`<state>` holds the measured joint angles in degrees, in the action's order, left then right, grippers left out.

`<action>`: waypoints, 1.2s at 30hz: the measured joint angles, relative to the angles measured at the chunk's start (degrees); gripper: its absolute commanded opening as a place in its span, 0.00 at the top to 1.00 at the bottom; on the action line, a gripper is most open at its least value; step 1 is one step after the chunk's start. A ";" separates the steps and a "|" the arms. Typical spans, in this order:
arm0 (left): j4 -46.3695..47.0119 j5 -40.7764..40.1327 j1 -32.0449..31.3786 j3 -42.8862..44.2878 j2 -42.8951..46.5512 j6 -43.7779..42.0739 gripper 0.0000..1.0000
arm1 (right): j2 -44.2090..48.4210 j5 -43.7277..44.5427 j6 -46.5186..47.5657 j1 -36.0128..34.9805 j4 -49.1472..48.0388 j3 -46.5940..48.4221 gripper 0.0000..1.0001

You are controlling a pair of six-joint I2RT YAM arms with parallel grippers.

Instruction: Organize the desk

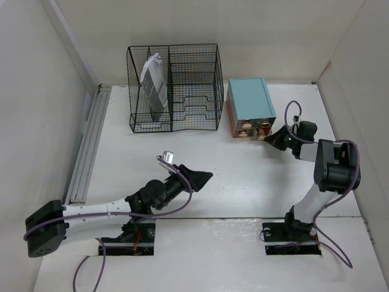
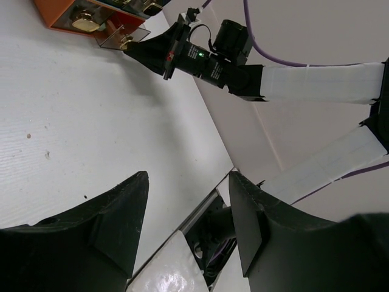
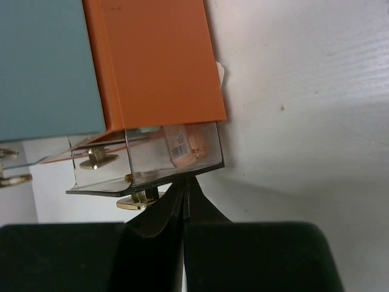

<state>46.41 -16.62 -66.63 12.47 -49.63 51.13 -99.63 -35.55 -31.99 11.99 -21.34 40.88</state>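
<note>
Item: right gripper (image 3: 184, 190), my fingers pressed together, tips against the clear drawer (image 3: 146, 159) front, beside its brass knob (image 3: 138, 201). Left gripper (image 2: 188, 182): fingers apart, holding nothing. The desk (image 1: 243, 182) spreads beneath both. Risk: tips slip off the edge, shoving the drawer box (image 1: 250, 97) askew.

The black wire rack (image 1: 182, 85) stands at 11 o'clock on the white bench (image 1: 243, 185), a grey and white packet (image 1: 154, 85) upright in its left compartment. Just beside it, at 1 o'clock, sits the teal-topped drawer box (image 1: 250, 97). The right gripper (image 1: 267, 137) meets the box's front at its 5 o'clock corner. The left gripper (image 1: 206, 176) lies near the centre, pointing toward 3 o'clock.
</note>
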 measured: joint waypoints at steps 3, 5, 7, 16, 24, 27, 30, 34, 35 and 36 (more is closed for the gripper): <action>-0.39 -0.42 0.00 0.00 0.42 0.00 0.48 | -1.66 0.61 -1.20 -0.42 -1.14 1.33 1.00; -0.68 -0.57 0.00 0.00 0.42 0.00 0.48 | -2.89 0.79 -1.77 -0.50 -2.19 2.60 1.00; -0.92 -0.66 0.00 0.00 0.42 0.00 0.48 | -3.82 1.07 -2.36 -0.55 -2.97 3.74 1.00; -1.49 -0.85 0.00 0.00 0.42 0.00 0.48 | -7.74 0.09 -4.96 -0.92 -3.89 5.64 1.00; -2.34 -0.94 0.00 0.00 0.50 -0.04 0.40 | -6.80 -0.72 -4.83 -1.09 -4.24 4.81 1.00; -2.58 -0.70 0.00 0.00 0.74 -0.09 0.28 | -1.79 0.52 -1.27 -0.66 -0.98 2.91 1.00; -3.61 -0.24 0.00 0.20 0.74 -0.72 0.14 | 7.56 -2.29 3.87 -0.70 3.63 1.73 1.00; -10.88 0.46 0.00 4.81 0.02 -3.50 0.01 | 20.55 -5.05 14.95 -1.27 12.55 4.87 0.69; -13.11 0.63 0.00 7.02 -0.55 -4.35 0.00 | 22.38 -4.94 18.47 -1.86 16.48 7.48 0.50; -15.93 0.68 0.00 10.03 -1.18 -5.66 0.00 | 23.39 -3.98 22.38 -2.51 21.29 11.02 0.20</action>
<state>30.48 -15.94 -66.63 22.50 -50.81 45.47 -76.25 -39.53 -9.61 9.47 -0.05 51.90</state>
